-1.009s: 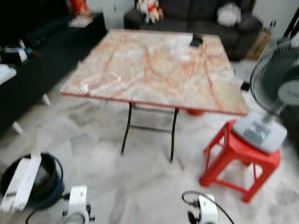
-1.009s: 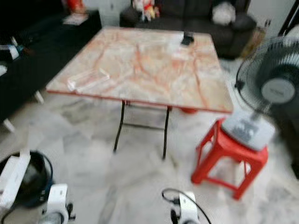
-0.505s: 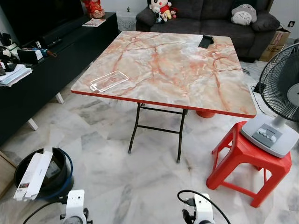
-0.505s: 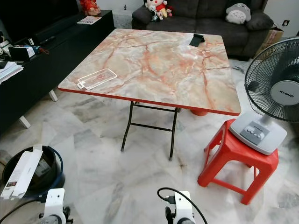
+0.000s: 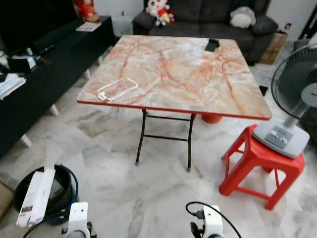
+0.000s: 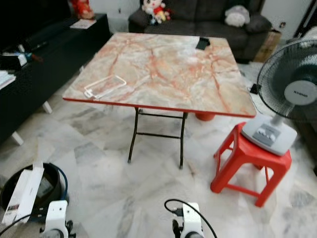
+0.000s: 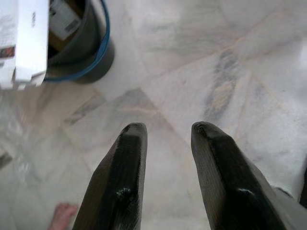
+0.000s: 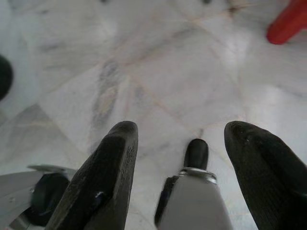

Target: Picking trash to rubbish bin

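A clear plastic tray (image 5: 117,89) lies near the front left corner of the marble-patterned table (image 5: 198,84). A small black object (image 5: 213,45) rests at the table's far edge. The black rubbish bin (image 5: 62,186) with a blue rim stands on the floor at my lower left, and a long white carton (image 5: 35,197) leans out of it. Both arms hang low in front of me. My left gripper (image 7: 169,128) is open over the floor tiles, with the bin (image 7: 91,52) and the carton (image 7: 26,38) ahead of it. My right gripper (image 8: 181,127) is open wide above bare floor.
A red plastic stool (image 5: 260,163) carrying a standing fan (image 5: 292,94) is right of the table. A black low cabinet (image 5: 39,69) runs along the left, a dark sofa (image 5: 208,17) along the back. The table's thin black legs (image 5: 141,139) stand ahead. What looks like a bare foot (image 7: 64,213) shows near the left gripper.
The whole picture has shifted and sharpened as the camera moved; the table, tray, bin and stool keep their places. Both arms still hang low.
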Controlling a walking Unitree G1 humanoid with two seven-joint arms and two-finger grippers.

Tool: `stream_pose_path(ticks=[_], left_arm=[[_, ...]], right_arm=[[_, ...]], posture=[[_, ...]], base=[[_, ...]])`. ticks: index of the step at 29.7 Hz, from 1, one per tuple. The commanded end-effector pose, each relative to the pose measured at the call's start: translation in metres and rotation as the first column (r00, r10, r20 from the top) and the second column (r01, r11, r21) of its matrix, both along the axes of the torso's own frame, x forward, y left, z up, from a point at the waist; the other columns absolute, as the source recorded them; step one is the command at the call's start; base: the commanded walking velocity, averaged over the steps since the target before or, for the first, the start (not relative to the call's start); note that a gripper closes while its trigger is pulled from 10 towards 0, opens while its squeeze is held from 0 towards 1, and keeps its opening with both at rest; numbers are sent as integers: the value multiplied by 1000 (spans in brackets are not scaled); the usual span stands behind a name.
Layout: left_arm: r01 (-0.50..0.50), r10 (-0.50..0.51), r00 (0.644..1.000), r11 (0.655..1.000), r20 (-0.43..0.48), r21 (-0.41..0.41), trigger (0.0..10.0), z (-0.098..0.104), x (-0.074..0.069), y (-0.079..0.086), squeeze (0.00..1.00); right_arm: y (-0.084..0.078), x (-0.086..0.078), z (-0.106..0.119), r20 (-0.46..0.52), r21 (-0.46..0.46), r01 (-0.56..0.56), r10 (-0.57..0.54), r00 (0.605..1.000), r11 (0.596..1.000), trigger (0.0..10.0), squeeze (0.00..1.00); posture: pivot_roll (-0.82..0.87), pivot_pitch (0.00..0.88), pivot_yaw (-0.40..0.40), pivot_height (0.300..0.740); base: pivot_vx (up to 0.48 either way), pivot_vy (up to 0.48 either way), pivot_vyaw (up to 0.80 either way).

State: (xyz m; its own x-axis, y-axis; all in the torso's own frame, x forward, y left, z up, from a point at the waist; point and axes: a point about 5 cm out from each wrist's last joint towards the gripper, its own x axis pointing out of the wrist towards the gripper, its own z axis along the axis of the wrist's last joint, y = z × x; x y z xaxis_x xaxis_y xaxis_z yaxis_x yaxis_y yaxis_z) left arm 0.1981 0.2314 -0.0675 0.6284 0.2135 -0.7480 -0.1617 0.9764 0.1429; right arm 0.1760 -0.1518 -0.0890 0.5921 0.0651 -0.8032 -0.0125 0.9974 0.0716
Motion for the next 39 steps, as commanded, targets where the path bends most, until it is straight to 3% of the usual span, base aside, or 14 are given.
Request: stream_pose_path(ticks=[1, 3, 6, 8, 13, 15, 21, 26, 28, 31, 33, 36, 38, 39], left_arm=[[48, -48, 999, 999, 18, 0, 10000, 4, 9, -6, 0], [87, -87, 996, 996, 33, 4, 10000, 6, 15, -10, 0], [251, -256, 963, 966, 80, 61, 10000, 16, 35, -27, 0], [279, -285, 953, 958, 106, 67, 10000, 20, 41, -32, 0], [315, -320, 923, 947, 213, 58, 10000, 37, 65, -47, 0], [316, -321, 921, 947, 222, 58, 10000, 39, 68, -49, 0], [311, -311, 903, 949, 297, 49, 10000, 54, 85, -57, 0], [331, -322, 865, 943, 386, 44, 10000, 70, 101, -71, 0], [329, -321, 847, 943, 424, 56, 10000, 77, 108, -76, 0], [327, -318, 837, 943, 446, 58, 10000, 81, 111, -79, 0], [292, -299, 779, 951, 551, 103, 10000, 105, 127, -78, 0], [222, -287, 700, 958, 654, 183, 10000, 134, 143, -72, 0], [145, -218, 676, 976, 704, 163, 10000, 148, 151, -64, 0], [100, -166, 658, 986, 735, 133, 10000, 158, 155, -59, 0]], right_arm=[[-2, 3, 1, 10, -5, 5, -5, 1000, 1000, 10000, 0], [-2, 3, 1, 10, -5, 3, -3, 1000, 1000, 10000, 0], [-1, 4, 2, 14, -5, 0, 0, 1000, 1000, 10000, 0], [-1, 5, 2, 19, -4, 0, 0, 1000, 1000, 10000, 0], [1, 19, 10, 76, 6, -7, 7, 997, 1000, 10000, 0], [1, 21, 11, 84, 7, -8, 8, 996, 1000, 10000, 0], [7, 45, 25, 172, 20, -35, 31, 985, 999, 10000, 0], [16, 72, 45, 301, 25, -77, 66, 951, 997, 10000, 0], [20, 85, 57, 368, 48, -85, 61, 928, 995, 10000, 0], [22, 92, 64, 405, 61, -91, 58, 913, 994, 10000, 0], [30, 115, 88, 518, 86, -124, 62, 853, 989, 10000, 0], [36, 134, 112, 616, 94, -153, 63, 785, 984, 10000, 0], [38, 144, 126, 663, 97, -159, 56, 747, 982, 10000, 0], [40, 154, 140, 705, 95, -163, 49, 707, 982, 10000, 0]], posture=[[28, 29, -1, 740], [30, 28, -2, 740], [30, 26, -1, 740], [30, 26, -1, 740], [26, 25, 2, 740], [26, 25, 2, 740], [31, 22, 2, 740], [34, 22, 2, 740], [32, 20, 3, 740], [32, 20, 3, 740], [29, 17, 4, 740], [32, 16, 5, 740], [30, 10, 6, 740], [27, 9, 7, 740]], base=[[0, 0, 0], [0, 0, 0], [0, 0, 0], [0, 0, 0], [0, 0, 0], [0, 0, 0], [0, 0, 0], [0, 0, 0], [0, 0, 0], [0, 0, 0], [0, 0, 0], [0, 0, 0], [0, 0, 0], [0, 0, 0]])
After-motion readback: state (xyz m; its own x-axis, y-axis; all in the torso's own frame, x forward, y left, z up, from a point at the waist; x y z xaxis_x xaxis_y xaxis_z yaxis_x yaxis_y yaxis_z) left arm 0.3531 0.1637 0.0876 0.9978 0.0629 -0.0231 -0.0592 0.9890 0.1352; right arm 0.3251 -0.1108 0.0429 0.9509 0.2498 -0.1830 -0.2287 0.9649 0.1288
